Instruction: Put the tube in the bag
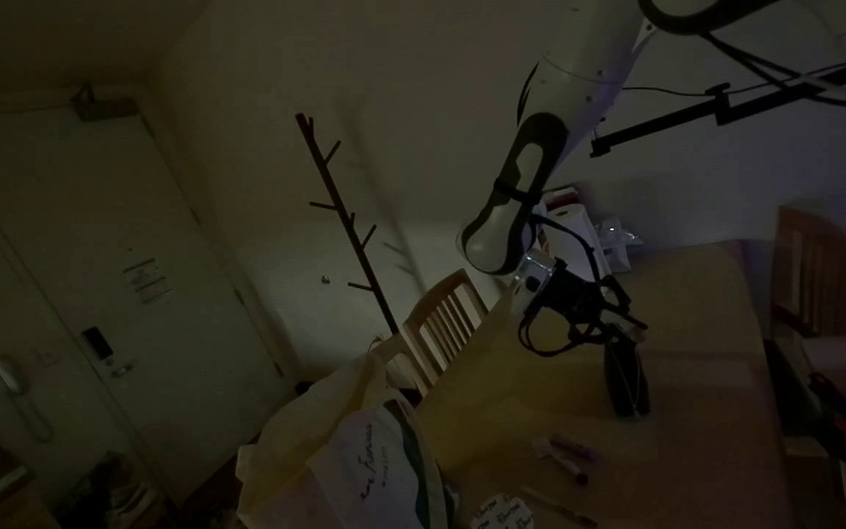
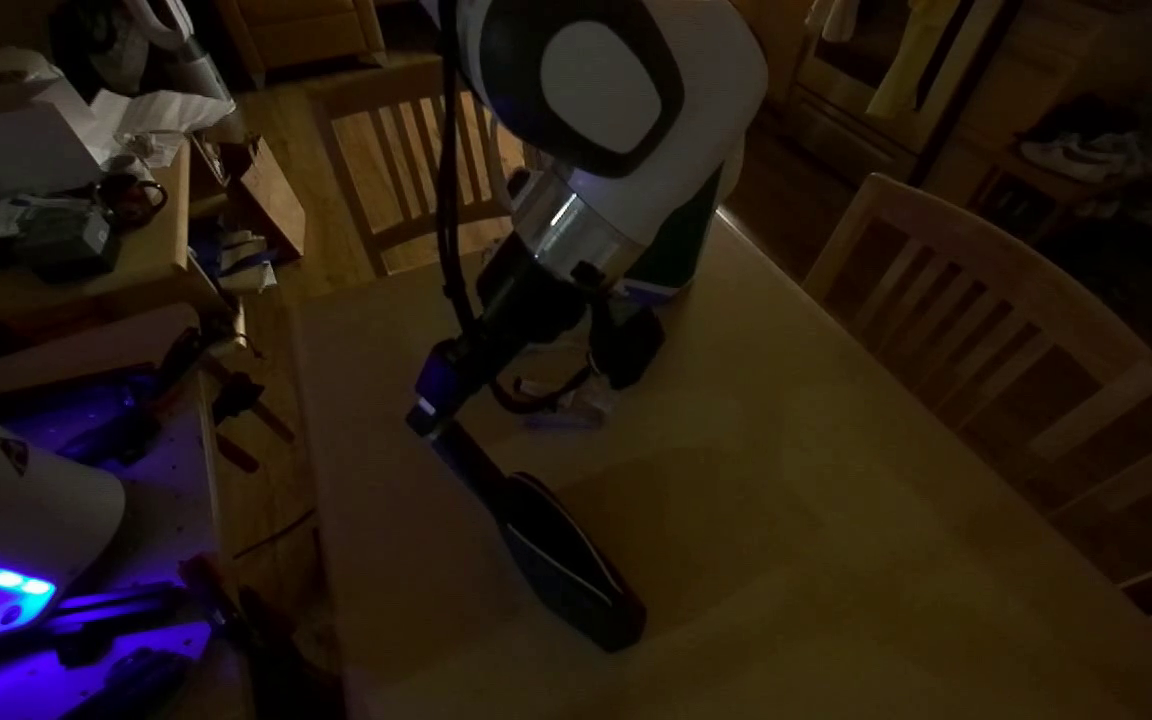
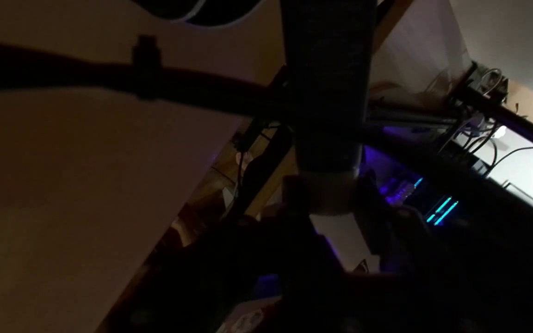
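In the wrist view the tube (image 3: 329,88) is dark with a paler cap (image 3: 329,192), and my gripper (image 3: 326,195) is shut on that cap, a finger to either side. The tube's far end runs out past the top of that view. A black zippered pouch, the bag (image 2: 566,560), stands on the table in both exterior views; its mouth edge shows at the top of the wrist view, left of the tube. In an exterior view the tube slants from my gripper (image 2: 426,418) down toward the bag's upper end. Whether they touch, I cannot tell.
The wooden table (image 2: 786,520) carries a few small pen-like items (image 1: 570,459) and a round printed disc (image 1: 504,512). A large pale shopping sack (image 1: 371,470) with green trim stands at its end. Chairs (image 2: 986,290) line the sides. The scene is dim.
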Action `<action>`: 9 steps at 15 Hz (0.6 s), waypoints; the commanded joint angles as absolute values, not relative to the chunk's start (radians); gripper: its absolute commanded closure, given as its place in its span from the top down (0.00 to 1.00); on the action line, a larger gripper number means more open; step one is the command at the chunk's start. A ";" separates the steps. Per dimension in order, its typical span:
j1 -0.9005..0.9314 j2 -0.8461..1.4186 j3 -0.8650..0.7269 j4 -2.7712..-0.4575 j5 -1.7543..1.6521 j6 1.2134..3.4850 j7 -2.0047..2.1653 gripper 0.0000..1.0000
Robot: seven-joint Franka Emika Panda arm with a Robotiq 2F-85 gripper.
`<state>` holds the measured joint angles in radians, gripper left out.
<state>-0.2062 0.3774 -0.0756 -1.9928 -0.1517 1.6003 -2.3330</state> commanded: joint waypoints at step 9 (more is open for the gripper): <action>-0.236 0.408 -0.067 -1.925 -0.182 1.605 -2.693 0.08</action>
<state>-0.2174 0.3918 -0.0811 -1.9509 -0.1669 1.5797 -2.5872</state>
